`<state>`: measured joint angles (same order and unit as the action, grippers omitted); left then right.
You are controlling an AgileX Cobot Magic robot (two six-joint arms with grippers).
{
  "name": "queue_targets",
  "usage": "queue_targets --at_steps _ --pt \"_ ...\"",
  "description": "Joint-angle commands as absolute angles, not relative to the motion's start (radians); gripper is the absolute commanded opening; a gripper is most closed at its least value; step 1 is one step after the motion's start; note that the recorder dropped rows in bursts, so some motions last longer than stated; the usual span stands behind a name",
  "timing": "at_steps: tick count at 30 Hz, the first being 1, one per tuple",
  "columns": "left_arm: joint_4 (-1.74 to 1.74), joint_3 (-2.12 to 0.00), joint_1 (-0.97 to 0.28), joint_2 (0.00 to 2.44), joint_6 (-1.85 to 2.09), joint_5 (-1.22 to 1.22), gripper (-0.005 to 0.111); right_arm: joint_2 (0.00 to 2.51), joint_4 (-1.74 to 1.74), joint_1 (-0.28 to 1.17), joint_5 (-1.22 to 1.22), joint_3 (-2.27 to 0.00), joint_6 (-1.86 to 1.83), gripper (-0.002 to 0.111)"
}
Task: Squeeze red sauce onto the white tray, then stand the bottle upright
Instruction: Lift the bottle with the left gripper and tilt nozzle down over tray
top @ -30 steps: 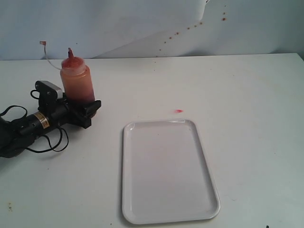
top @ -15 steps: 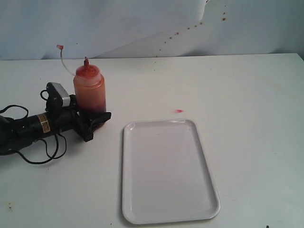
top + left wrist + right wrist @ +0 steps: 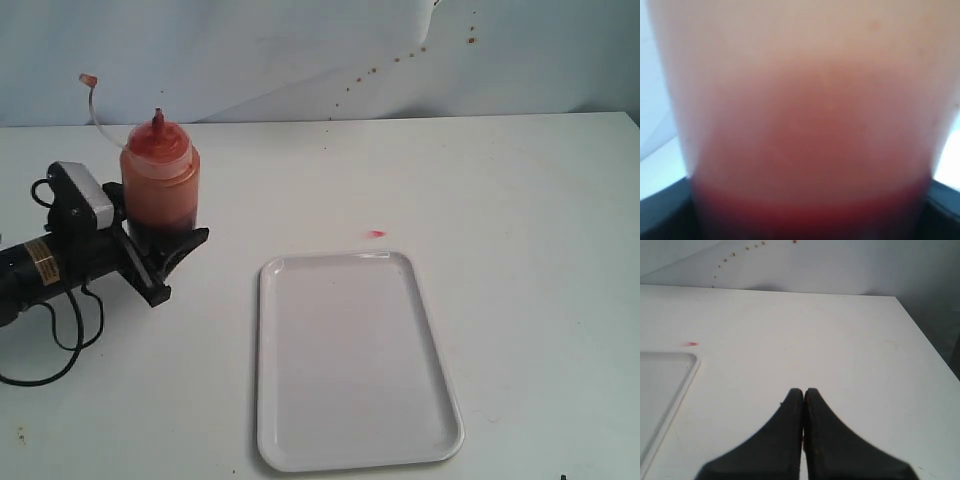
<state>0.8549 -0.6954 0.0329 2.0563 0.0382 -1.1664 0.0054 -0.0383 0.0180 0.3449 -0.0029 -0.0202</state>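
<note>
Plainly found the bottle (image 3: 160, 185) upright at the left side of the tabletop (image 3: 500, 180), well apart from the white tray (image 3: 350, 360). Noted its pointed red nozzle (image 3: 158, 120) aimed up and the thin tethered tip cap (image 3: 88, 78) arching off to the left behind it. Saw an orange-red tint through the body, darker toward the base. Found the left gripper (image 3: 172, 245) clamped around the bottle low on its body, reaching in from the left edge, with a pale camera box (image 3: 85, 195) on the wrist and black cables (image 3: 45, 350) trailing on the tabletop. Found the base hanging clear above the tabletop. Got only a blurred orange-red wall of bottle (image 3: 800, 120) filling the left wrist view, with dark gripper edges at the lower corners. Found the tray lying flat near the middle front of the tabletop, long side running away from the camera, surface plain white. Spotted a tiny red smear (image 3: 376, 234) on the tabletop just beyond the tray's far edge, apart from the rim. Saw the right gripper (image 3: 803, 392) only in its own wrist view: closed tight, tips pressed together on nothing, above bare tabletop well to the right of the tray. Noticed small reddish spots (image 3: 400, 55) on the pale backdrop behind.
</note>
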Motion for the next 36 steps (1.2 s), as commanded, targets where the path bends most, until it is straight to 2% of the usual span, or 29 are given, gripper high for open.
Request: queue_targets --at_steps 1,11,23,36 --pt "0.741 -0.597 0.03 1.944 0.195 -1.221 0.0 0.0 -0.034 0.011 0.342 0.0 -0.02 0.0" --pt "0.739 -0.57 0.015 1.902 0.25 -1.221 0.0 0.0 -0.034 0.011 0.342 0.0 -0.02 0.0" --pt "0.579 -0.57 -0.138 1.902 0.405 -1.221 0.0 0.0 -0.034 0.011 0.342 0.0 -0.02 0.0" --pt "0.59 -0.57 -0.139 1.902 0.428 -1.221 0.0 0.0 -0.034 0.011 0.342 0.0 -0.02 0.0"
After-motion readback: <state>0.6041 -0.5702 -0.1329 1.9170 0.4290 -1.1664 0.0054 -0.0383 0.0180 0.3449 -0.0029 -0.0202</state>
